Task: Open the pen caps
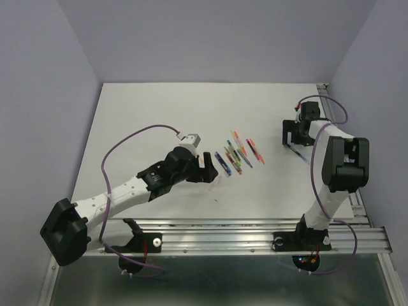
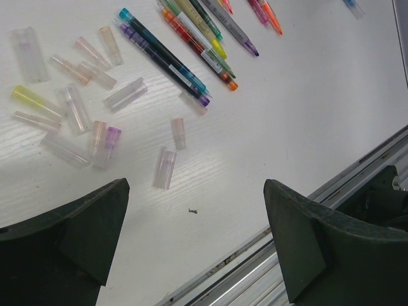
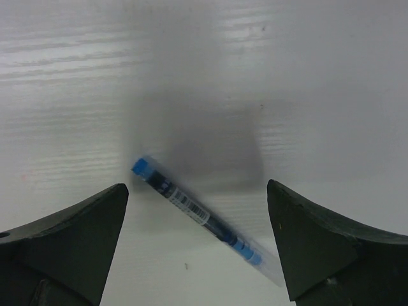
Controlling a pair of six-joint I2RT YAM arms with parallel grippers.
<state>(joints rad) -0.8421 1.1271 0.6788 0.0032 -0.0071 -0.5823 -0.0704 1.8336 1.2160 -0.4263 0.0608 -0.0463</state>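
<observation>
Right wrist view: released right end effector (image 3: 196, 207) straddles the blue pen (image 3: 194, 210), not touching it.

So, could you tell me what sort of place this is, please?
Likely a robot lab test cell: a white table boxed in by plain walls, left arm and right arm bolted to a metal rail at its near edge, pens and loose caps laid out.

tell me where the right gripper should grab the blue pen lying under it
Grip the blue pen on its dark barrel near the middle, coming straight down from above. It lies flat on the table, slanted between the open fingers of the right gripper, so probably turn the wrist to close across its thin width. Leave the clear end, likely the cap, free.
</observation>
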